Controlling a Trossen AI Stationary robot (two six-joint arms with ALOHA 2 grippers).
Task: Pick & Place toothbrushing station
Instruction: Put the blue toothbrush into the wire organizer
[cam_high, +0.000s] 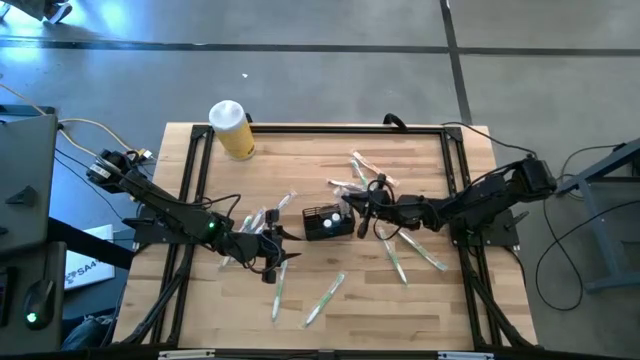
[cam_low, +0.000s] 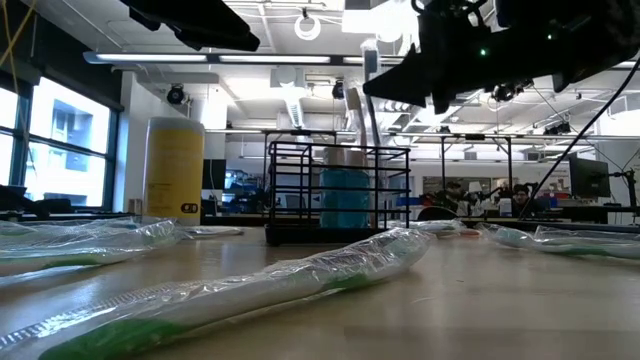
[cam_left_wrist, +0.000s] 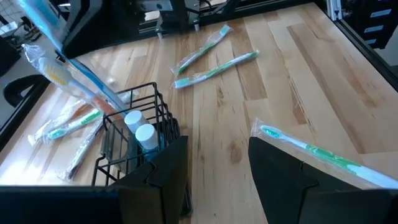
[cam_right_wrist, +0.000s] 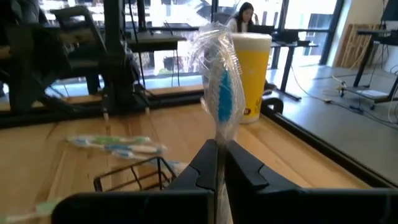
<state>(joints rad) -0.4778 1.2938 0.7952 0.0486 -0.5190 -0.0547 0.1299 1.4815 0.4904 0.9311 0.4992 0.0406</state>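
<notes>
near the middle of the wooden table (cam_high: 420, 310) sits the toothbrushing station (cam_high: 327, 222), a small black wire-mesh caddy standing upright, with two white-capped items (cam_left_wrist: 140, 129) inside it in the left wrist view. the right gripper (cam_high: 352, 209) is just beside the caddy's far-right corner, and its fingers (cam_right_wrist: 249, 168) are pressed together on a blue toothbrush in clear wrapper (cam_right_wrist: 221, 93), which stands upright out of the pinch above the caddy's open rim. the left gripper (cam_high: 282, 245) hovers just left of the caddy on the near side, its fingers (cam_left_wrist: 168, 168) spread apart with nothing between them; a wrapped green toothbrush (cam_left_wrist: 311, 152) lies on the wood just beyond one finger. more wrapped toothbrushes (cam_high: 325, 298) are scattered across the table, some near the front edge and some to the right of the caddy. a yellow cylinder with a white lid (cam_high: 231, 129) stands at the far-left edge, well apart from the caddy.
</notes>
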